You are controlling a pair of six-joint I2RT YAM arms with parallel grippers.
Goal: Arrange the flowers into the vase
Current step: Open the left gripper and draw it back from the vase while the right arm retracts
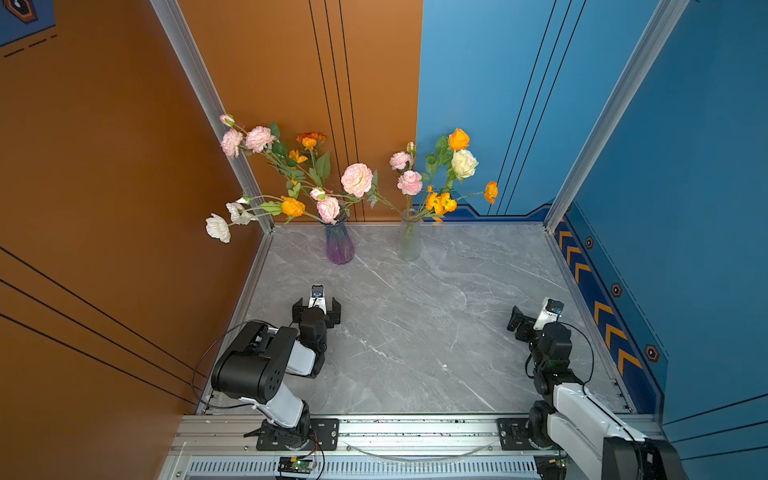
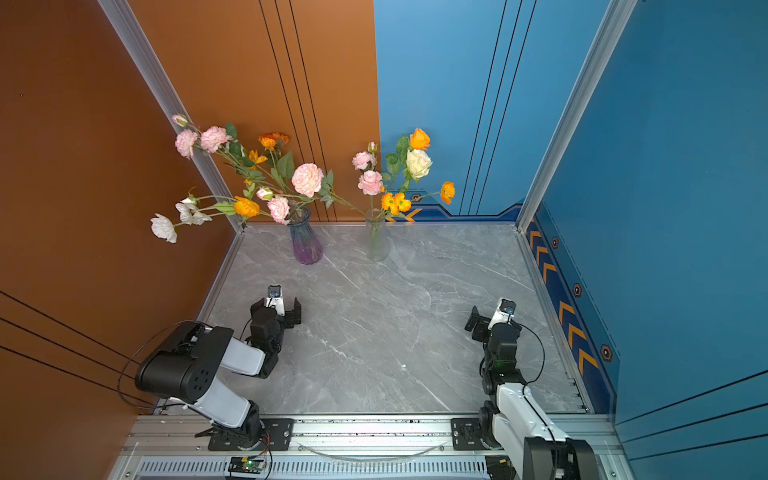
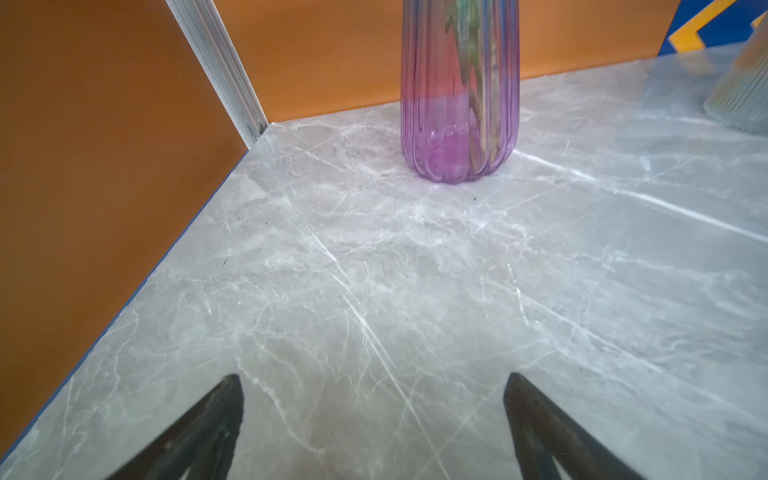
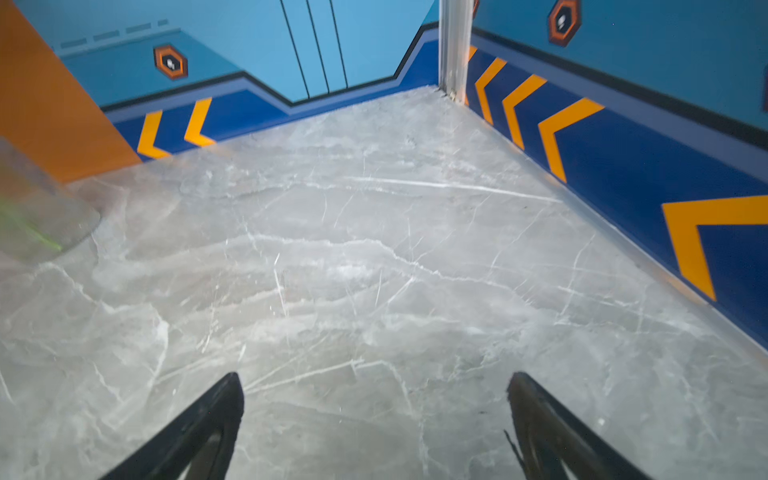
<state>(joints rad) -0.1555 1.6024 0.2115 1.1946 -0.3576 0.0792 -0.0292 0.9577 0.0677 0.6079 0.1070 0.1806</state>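
Black-and-white left arm (image 1: 257, 365) and right arm (image 1: 552, 345) crouch folded low, both jaws spread wide, empty.

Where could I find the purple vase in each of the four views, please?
In a top view: the purple vase stands at the back, left of centre.
In a top view: likewise at the back, left of centre.
Left wrist: it stands straight ahead of the open left hand.
Right wrist: not in it.
Shared landmark: the clear vase beside it, which shows at least partly in all four views.
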